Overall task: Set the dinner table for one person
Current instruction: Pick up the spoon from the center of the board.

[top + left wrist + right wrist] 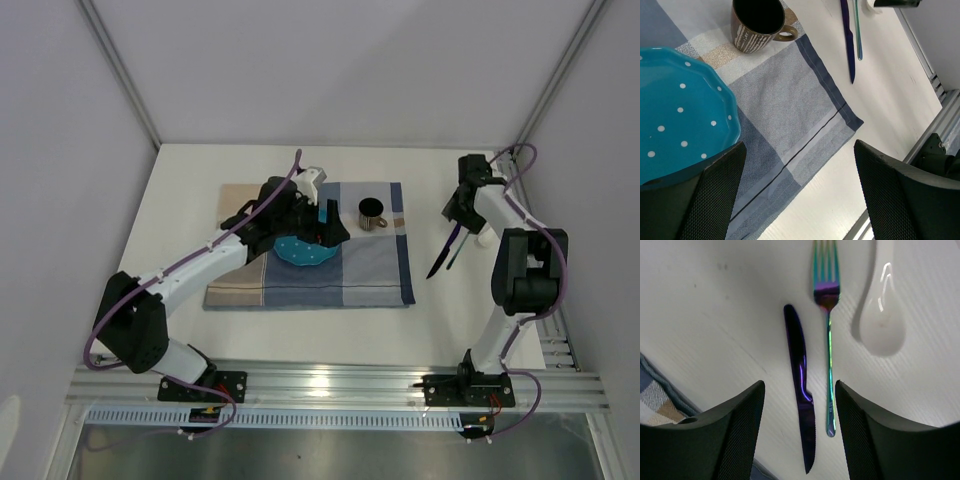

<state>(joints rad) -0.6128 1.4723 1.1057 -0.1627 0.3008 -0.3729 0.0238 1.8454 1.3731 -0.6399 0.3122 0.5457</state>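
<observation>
counter (185,190): white, runs under both arms and everything else. checked placemat (370,275) lies mid-counter. teal dotted plate (675,115) sits on the placemat's middle, brown mug (372,213) on its far-right part, apart from the plate

left hand (800,197): fingers wide, nothing between them. plate rim is well below the fingers, no contact

right hand (800,435): fingers moderately apart, holding nothing, hovering over knife (799,365) and fork (828,340) on bare counter right of the placemat. white spoon (882,325) lies just beyond the fork

step in hand (judged): right hand picking up one piece of cutlery
- knife and fork lie near-parallel and close, not touching. centre over one only, else both get pinched
- both are thin and flat on a hard surface: bring fingertips down to the counter, close across the narrow width, lift level
- knife point and fork tines face opposite ways, so mind orientation when laying them beside the plate
</observation>
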